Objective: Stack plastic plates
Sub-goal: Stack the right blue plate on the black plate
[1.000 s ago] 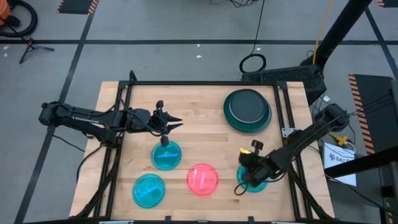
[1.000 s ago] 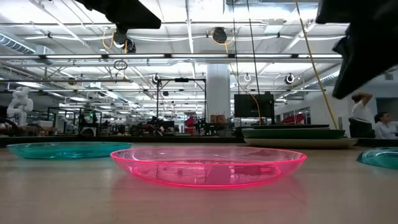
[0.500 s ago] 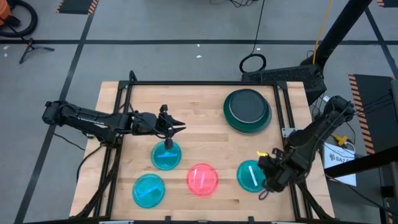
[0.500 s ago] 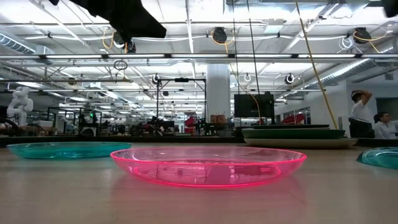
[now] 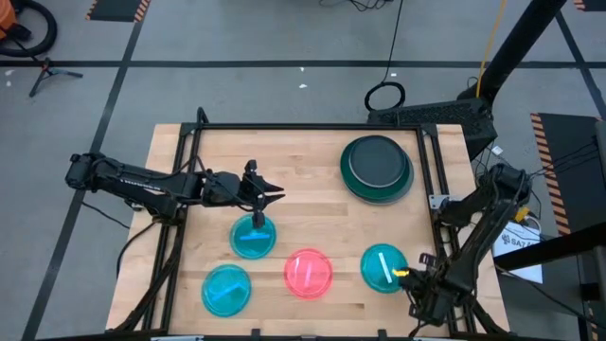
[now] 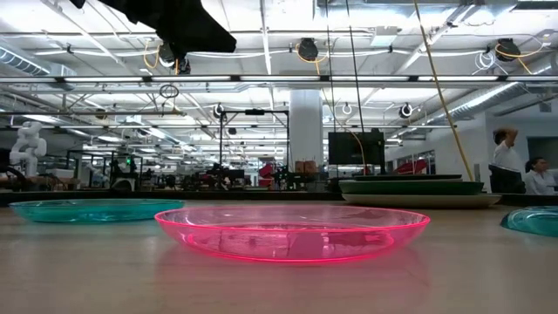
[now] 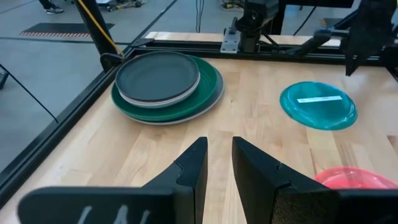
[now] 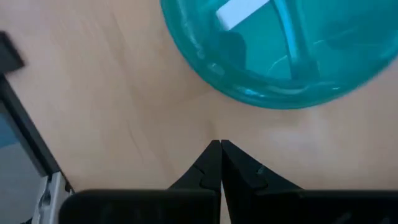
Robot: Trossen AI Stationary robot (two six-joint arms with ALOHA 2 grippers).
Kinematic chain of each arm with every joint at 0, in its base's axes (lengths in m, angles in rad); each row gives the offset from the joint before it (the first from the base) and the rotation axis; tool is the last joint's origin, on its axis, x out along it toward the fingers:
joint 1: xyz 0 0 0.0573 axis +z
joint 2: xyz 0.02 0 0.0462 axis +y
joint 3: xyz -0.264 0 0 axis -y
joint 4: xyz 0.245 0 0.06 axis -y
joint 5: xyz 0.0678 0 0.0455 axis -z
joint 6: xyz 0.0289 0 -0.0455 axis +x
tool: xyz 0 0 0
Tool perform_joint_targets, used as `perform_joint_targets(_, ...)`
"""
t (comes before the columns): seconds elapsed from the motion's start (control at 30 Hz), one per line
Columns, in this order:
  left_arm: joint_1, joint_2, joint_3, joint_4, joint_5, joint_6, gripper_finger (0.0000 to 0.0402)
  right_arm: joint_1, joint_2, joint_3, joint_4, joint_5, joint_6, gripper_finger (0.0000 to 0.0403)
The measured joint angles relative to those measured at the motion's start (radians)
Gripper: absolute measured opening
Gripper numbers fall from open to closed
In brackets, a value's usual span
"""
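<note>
Three translucent cyan plates lie flat on the table: one (image 5: pixel 253 236) below my left gripper, one (image 5: pixel 227 289) near the near edge, one (image 5: pixel 382 267) at the right. A red-pink plate (image 5: pixel 309 273) lies between them. At the far right, a black plate rests on a grey one on a large dark green one, forming a stack (image 5: pixel 377 169). My left gripper (image 5: pixel 268 194) hovers slightly open just beyond the middle cyan plate. My right gripper (image 5: pixel 414 282) is shut near the near right corner, beside the right cyan plate (image 8: pixel 280 50). Other plates are out of view.
A black metal frame (image 5: pixel 303 127) borders the table's far and side edges. Bare wood lies between the stack (image 7: pixel 165 84) and the cyan plates. In the low view the red-pink plate (image 6: pixel 292 231) sits in front. People stand in the room far behind the table.
My right gripper has drawn back off the right cyan plate toward the table's near right corner, and the plate now lies fully uncovered on the table. My left gripper has shifted a little toward the right.
</note>
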Motion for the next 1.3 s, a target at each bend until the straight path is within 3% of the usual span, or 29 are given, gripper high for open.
perform_joint_targets(0.23,0.0,0.0,0.0,0.016,0.0,0.009,0.0081,0.003,0.087,0.001,0.059,0.069,-0.017,0.0)
perform_joint_targets(0.53,0.0,0.0,0.0,0.051,0.0,0.038,0.0081,-0.02,0.162,0.006,0.01,0.167,-0.043,0.0)
perform_joint_targets(0.97,0.0,0.0,0.0,0.079,0.0,0.03,0.0081,-0.17,0.154,0.0,-0.22,0.766,-0.117,0.0)
perform_joint_targets(1.3,-0.027,0.142,0.0,0.163,0.0,-0.078,0.0081,-0.206,-0.035,-0.003,-0.285,0.836,-0.145,0.0)
